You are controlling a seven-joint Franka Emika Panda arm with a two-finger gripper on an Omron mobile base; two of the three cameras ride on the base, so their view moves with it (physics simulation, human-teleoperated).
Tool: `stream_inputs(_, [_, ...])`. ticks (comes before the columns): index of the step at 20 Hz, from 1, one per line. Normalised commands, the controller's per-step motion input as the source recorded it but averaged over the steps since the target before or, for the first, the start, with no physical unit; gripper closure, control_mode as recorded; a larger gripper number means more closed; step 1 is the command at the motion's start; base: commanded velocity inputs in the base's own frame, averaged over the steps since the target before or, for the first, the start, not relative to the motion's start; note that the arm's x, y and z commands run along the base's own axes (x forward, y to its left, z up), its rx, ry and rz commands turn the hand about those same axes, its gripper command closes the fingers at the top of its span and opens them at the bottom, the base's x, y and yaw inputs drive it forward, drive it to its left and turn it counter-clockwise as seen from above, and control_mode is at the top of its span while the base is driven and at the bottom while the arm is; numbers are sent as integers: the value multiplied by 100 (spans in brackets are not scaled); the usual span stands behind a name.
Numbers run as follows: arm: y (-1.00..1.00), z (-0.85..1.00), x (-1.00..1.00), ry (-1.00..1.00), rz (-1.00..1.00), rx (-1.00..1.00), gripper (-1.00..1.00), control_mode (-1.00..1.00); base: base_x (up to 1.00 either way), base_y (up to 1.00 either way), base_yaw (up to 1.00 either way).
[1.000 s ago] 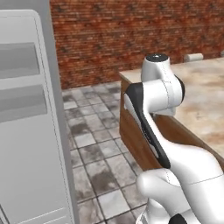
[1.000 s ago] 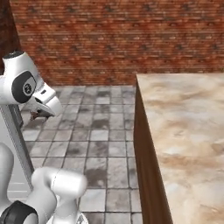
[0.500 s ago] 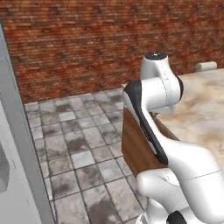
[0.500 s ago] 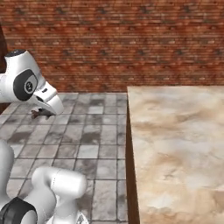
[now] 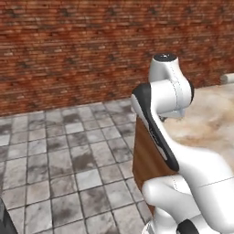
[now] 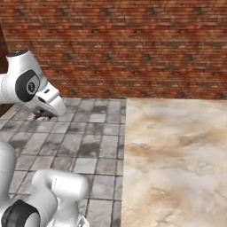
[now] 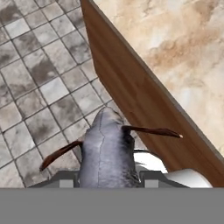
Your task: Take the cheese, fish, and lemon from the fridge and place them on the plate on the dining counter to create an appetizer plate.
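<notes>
the dining counter (image 7: 175, 48) fills the upper right of the hand view, wood side facing the tiles. the gripper (image 7: 107, 177), at bottom centre, is part closed on the fish (image 7: 107, 148): i'd guess light, slippery and stiff-finned, best gripped across its body.

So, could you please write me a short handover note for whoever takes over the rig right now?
Hand: shut on the fish, a grey body with brown fins sticking out past the fingertips, seen in the hand view.
Position: the fish is carried over the tiled floor, just beside the wooden side of the dining counter.
Done: the fish is picked up and nearly at the counter.
Left: find the plate on the counter and set the fish on it. Cheese and lemon cannot be judged from these views, so check them next.
</notes>
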Motion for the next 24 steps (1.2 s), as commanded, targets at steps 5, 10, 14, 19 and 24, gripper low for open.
stream_inputs(5, [0,0,0,0,0,0,100,100,100,0,1])
stream_inputs(10, [0,0,0,0,0,0,100,100,100,0,0])
stream_inputs(14, [0,0,0,0,0,0,100,100,100,0,0])
stream_inputs(19, [0,0,0,0,0,0,100,100,100,1,0])
stream_inputs(24, [0,0,0,0,0,0,100,100,100,10,-8])
